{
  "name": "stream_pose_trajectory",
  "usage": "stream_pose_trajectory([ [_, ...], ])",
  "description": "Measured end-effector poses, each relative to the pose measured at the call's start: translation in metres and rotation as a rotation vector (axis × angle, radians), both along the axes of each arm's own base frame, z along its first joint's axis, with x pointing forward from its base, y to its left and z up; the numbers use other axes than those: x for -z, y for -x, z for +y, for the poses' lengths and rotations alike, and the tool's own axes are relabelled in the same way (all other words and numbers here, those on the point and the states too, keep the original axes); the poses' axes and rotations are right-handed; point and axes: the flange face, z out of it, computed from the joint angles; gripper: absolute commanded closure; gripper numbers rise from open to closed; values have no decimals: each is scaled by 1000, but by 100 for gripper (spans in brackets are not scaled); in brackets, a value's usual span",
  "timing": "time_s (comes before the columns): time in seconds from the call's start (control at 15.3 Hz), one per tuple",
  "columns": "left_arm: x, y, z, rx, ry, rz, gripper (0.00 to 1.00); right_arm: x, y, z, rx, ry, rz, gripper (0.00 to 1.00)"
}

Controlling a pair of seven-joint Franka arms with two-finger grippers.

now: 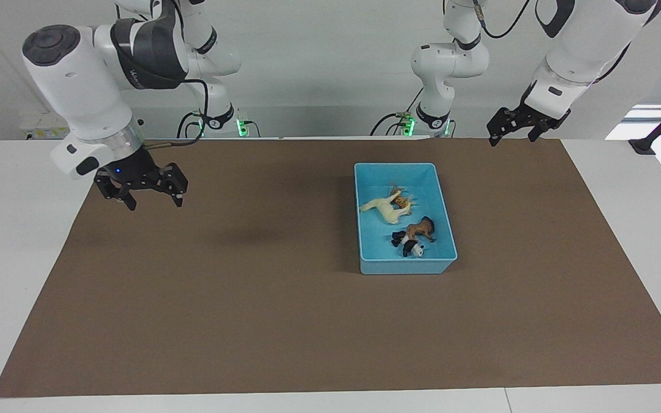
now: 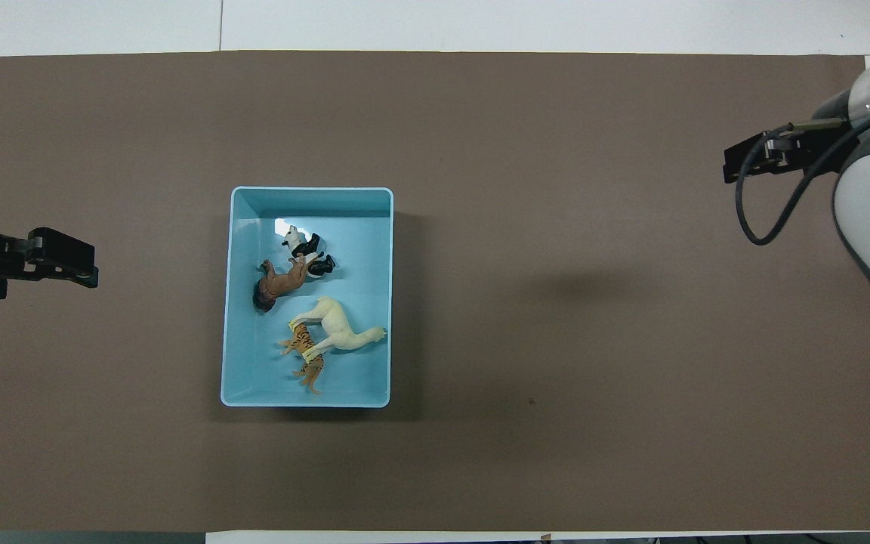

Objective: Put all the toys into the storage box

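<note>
All four toys were lying in the storage box (image 1: 448,217): tiger (image 1: 403,201), horse (image 1: 387,210), lion (image 1: 422,228), panda (image 1: 410,244). Left gripper (image 1: 518,128) and right gripper (image 1: 154,195) hung open and empty over the mat (image 1: 250,298). Looked finished to me, nothing left to grab.

We see a matt brown mat (image 1: 250,298), paper-like and smooth, covering the white tabletop (image 1: 623,172). The storage box (image 2: 232,302) looks like light-blue plastic with a slight sheen on its floor. The horse (image 2: 337,326), tiger (image 2: 305,349), lion (image 2: 278,283) and panda (image 2: 306,245) look like smooth moulded plastic. Arm shells (image 1: 78,86) appear glossy white.
</note>
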Motion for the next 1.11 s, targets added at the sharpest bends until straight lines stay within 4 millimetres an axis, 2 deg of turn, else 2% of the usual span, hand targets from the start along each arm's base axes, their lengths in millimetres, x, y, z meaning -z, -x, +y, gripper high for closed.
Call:
stream_pose_trajectory([
  [0.13,0,0,1,-2,0,0,0,-14,24,-13,20,-1,14,0],
  [0.33,0,0,1,-2,0,0,0,-27,60,-15,20,24,44,0],
  [0.46,0,0,1,-2,0,0,0,-31,75,-19,34,34,77,0],
  [0.72,0,0,1,-3,0,0,0,-39,77,-52,89,33,57,0],
  [1.11,0,0,1,-3,0,0,0,-41,74,-50,83,41,51,0],
])
